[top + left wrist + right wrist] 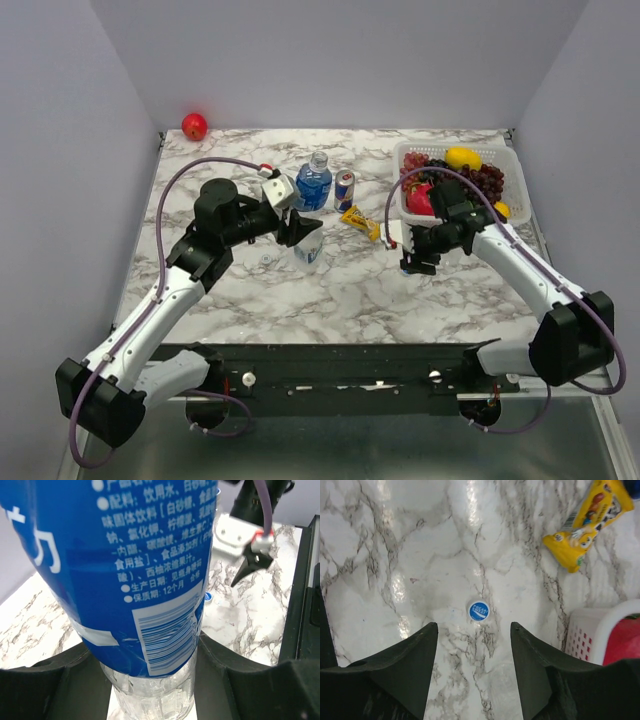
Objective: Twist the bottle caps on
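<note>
From above, your left gripper (303,238) clamps a bottle (309,252) mid-table. Your left wrist view shows its fingers (45,685) squeezing that bottle's clear base. Right wrist view: your right gripper (472,626) is spread, with a blue cap (479,611) on the marble (420,540) just beyond its tips.

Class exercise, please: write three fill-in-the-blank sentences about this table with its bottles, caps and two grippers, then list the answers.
1. The left gripper has its jaws shut around a clear plastic ___ with a blue label.
2. The small cap lying on the table below the right gripper, whose jaws are open, is ___.
3. The snack packet near the white basket is mostly ___.

Answers: bottle; blue; yellow.
</note>
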You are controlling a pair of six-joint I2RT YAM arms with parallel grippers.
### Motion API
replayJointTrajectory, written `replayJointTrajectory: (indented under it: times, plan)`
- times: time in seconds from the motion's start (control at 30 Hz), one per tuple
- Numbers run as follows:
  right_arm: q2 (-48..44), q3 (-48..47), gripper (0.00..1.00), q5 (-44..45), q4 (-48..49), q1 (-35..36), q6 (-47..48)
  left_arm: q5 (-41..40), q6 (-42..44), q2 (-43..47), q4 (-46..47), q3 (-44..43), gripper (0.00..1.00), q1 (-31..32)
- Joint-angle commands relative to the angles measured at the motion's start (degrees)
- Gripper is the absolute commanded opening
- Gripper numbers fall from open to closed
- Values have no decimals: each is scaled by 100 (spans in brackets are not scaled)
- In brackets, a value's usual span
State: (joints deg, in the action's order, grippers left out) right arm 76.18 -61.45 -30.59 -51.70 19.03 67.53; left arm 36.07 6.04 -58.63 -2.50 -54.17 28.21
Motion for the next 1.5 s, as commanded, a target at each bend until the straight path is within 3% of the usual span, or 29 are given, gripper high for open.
replayJointTrajectory:
  times: [0.0, 0.33, 0.77, 1.17, 1.3, 1.47]
  plan:
    - [283, 475, 68, 861, 520, 277, 876, 251, -217, 159, 48, -6, 0, -192]
    - [1170, 555, 70, 1582, 1092, 303, 982, 330, -332, 308, -5, 82, 0, -412]
    - [1759, 423, 65, 1301, 925, 330, 1201, 321, -437, 379, 145, 285, 0, -579]
    - [1962, 441, 52, 1310, 1057, 497, 1149, 330, -420, 309, 171, 319, 0, -632]
    - [1866, 494, 37, 1424, 987, 506, 1210, 383, -376, 308, 180, 355, 0, -632]
    - [1068, 188, 28, 1066, 190, 506, 965, 585, -79, 247, 136, 355, 0, -562]
